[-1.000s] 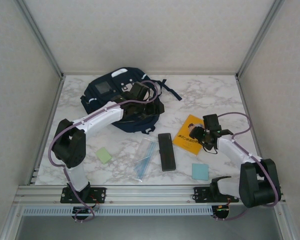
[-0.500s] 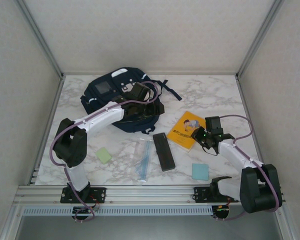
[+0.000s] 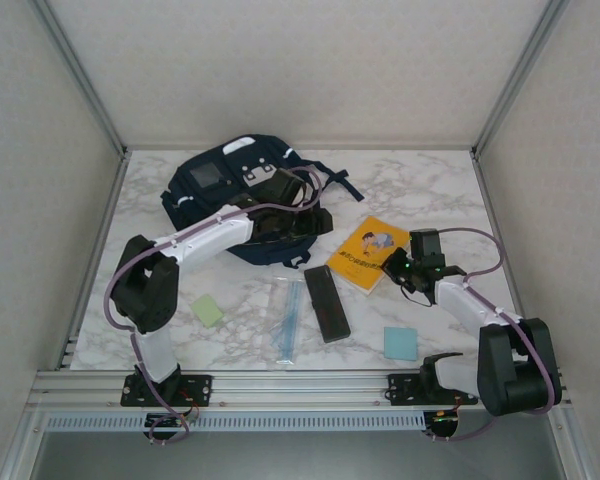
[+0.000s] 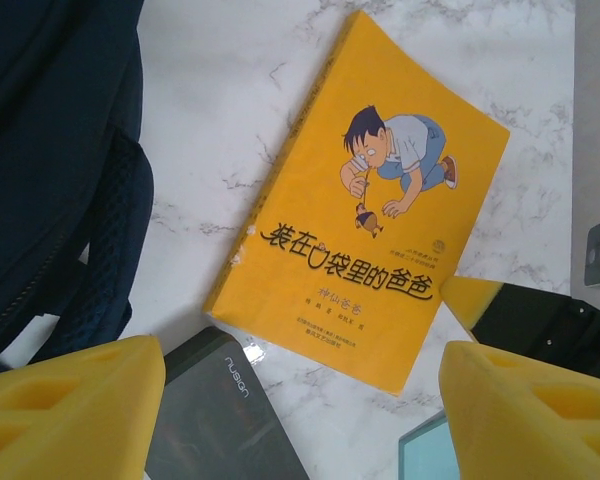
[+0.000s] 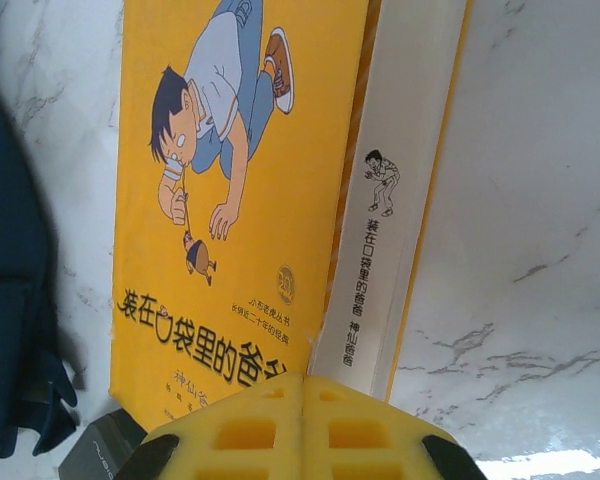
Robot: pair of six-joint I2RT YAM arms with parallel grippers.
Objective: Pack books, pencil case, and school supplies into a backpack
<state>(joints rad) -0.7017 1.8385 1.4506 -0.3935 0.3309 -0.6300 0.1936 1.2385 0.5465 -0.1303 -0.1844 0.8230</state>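
Observation:
The orange-yellow book lies right of the navy backpack. My right gripper is shut at the book's near right corner, its pads pressed together where the cover's edge lifts and shows a white inner flap. My left gripper hangs open above the table beside the backpack, with nothing between its fingers. The black pencil case lies just left of the book. The clear ruler, a pale green pad and a light blue pad rest near the front.
The left arm stretches across the backpack's near side. Metal frame rails border the marble table at the front and sides. Bare marble lies behind the book, at the back right.
My right gripper has gone from open to shut at the book's corner. The book has slid up and left toward the backpack, nudging the pencil case. The left gripper has shifted slightly right.

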